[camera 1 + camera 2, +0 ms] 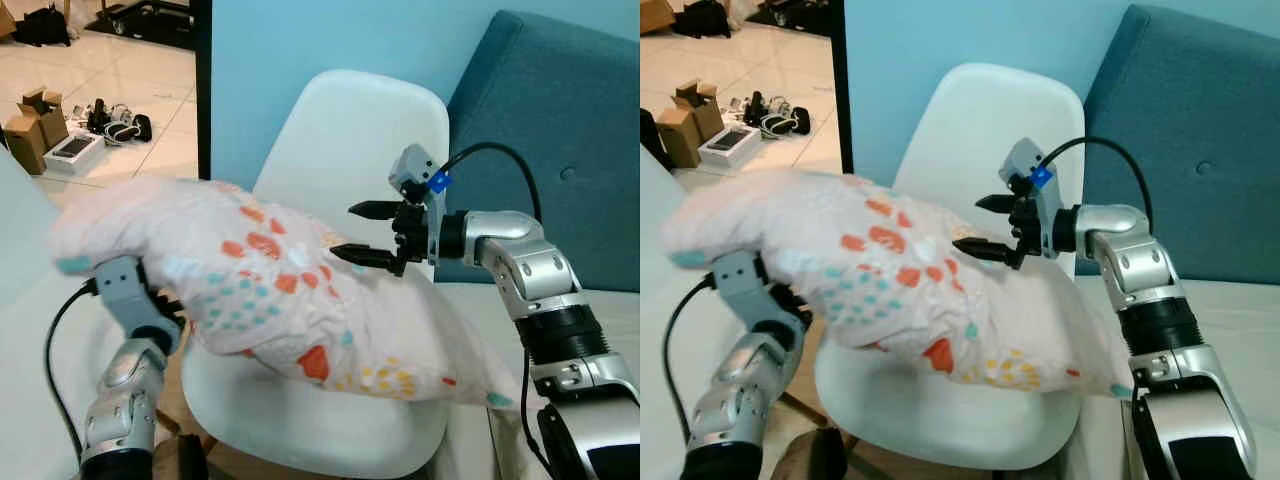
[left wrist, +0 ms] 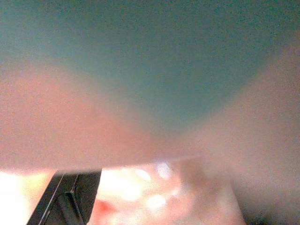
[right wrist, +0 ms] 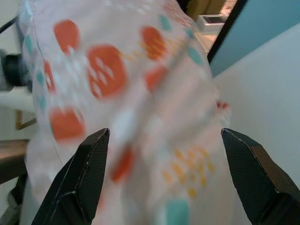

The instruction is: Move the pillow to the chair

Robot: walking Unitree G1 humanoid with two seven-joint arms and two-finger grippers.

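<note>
I am looking down from the head camera at a white moulded chair (image 1: 345, 130) standing against a pale blue wall. A white pillow (image 1: 270, 290) printed with orange, teal and yellow spots lies across the chair's seat. Its right end rests on the seat's right edge, spilling slightly over it, and its left end sticks out past the seat's left edge and sits higher.

My left gripper (image 1: 150, 300) is under that raised left end, pressed up into the fabric. The pillow hides its fingers, so I cannot tell whether they are spread or closed. In the left wrist view, one black finger (image 2: 65, 199) shows against blurred pink and white cloth.

My right gripper (image 1: 365, 235) hovers just above the pillow's upper side, near the chair's backrest. Its two black fingers are spread wide and hold nothing. In the right wrist view, the fingertips (image 3: 86, 173) stand far apart with the spotted pillow between and beyond them.

To the chair's right is a teal upholstered backrest (image 1: 560, 120). On the tiled floor at the far left sit small cardboard boxes (image 1: 40, 125).
</note>
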